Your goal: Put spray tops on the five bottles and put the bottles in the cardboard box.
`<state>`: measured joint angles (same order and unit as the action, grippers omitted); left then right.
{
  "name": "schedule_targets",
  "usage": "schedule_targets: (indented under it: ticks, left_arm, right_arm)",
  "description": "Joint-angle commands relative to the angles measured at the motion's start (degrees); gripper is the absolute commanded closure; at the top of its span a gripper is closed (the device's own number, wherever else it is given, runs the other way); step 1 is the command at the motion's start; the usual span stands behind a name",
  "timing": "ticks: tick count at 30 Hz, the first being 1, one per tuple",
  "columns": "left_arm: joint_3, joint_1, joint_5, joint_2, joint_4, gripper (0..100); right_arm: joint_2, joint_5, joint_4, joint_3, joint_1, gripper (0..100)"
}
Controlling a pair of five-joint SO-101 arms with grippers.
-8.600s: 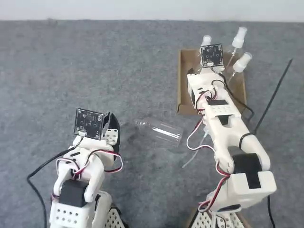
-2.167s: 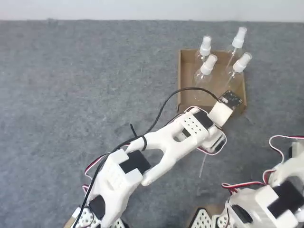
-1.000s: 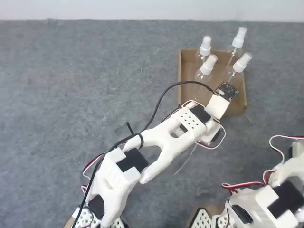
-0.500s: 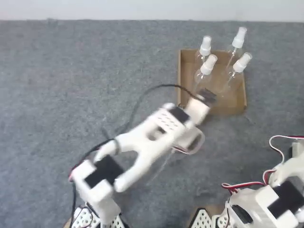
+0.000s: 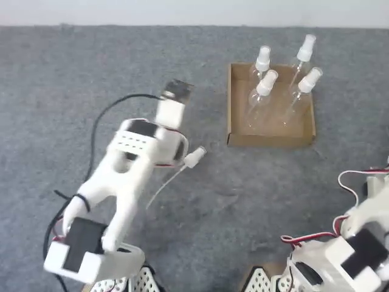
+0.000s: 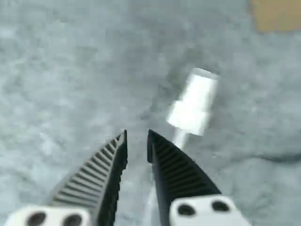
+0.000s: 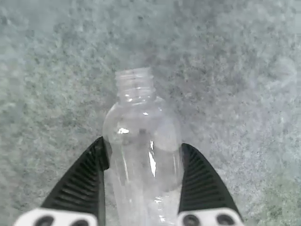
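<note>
Left pincer (image 6: 136, 134), spray top (image 6: 193, 103) swung from box (image 5: 270, 141); right pincer (image 7: 142, 144) grips bottle (image 7: 140, 117).

— What sort of place is this, in your opinion?

— A robotics lab or a hobby workshop, I would say. It does not look like a living room or a kitchen.

— What makes you think so?

— The left arm (image 5: 130, 173) and the right arm (image 5: 343, 255) are of plain white plastic and stand side by side on perforated base plates (image 5: 267, 283). Their red, white and black wires (image 5: 349, 174) hang in open loops, and a bare camera board (image 5: 176, 90) sits on one wrist.

— And the surroundings?

— The table (image 5: 73, 79) is covered with a plain grey, carpet-like cloth, up to a pale wall (image 5: 182, 12). On it stands a low cardboard box (image 5: 270, 140) with clear spray bottles (image 5: 258, 100).
</note>
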<state>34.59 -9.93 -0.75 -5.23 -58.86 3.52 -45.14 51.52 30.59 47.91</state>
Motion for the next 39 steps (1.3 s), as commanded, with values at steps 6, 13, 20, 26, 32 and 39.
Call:
schedule_targets:
  ticks: [6,13,20,26,32,39]
  left_arm:
    - [-4.09,2.99,-9.67,-5.63,1.23,81]
    - [-4.18,-7.82,-9.76,-5.45,1.49,81]
    - [-9.80,-9.76,-9.58,6.51,1.49,81]
    - [-15.78,-10.90,-9.58,14.68,1.49,81]
    - [-18.59,-10.64,-9.49,20.57,1.93,81]
    - [-22.11,-7.82,-9.49,25.67,1.76,91]
  right_arm:
    - [0.66,1.32,-0.48,-2.99,-2.95,99.2]
    - [0.48,2.55,-0.04,-2.99,-4.26,99.2]
    - [0.48,2.90,0.66,-2.99,-5.41,99.1]
    - [0.31,2.99,0.22,-3.08,-6.11,99.0]
    - [0.31,2.64,0.57,-2.99,-6.11,98.9]
    - [0.31,2.55,0.57,-2.99,-6.11,98.9]
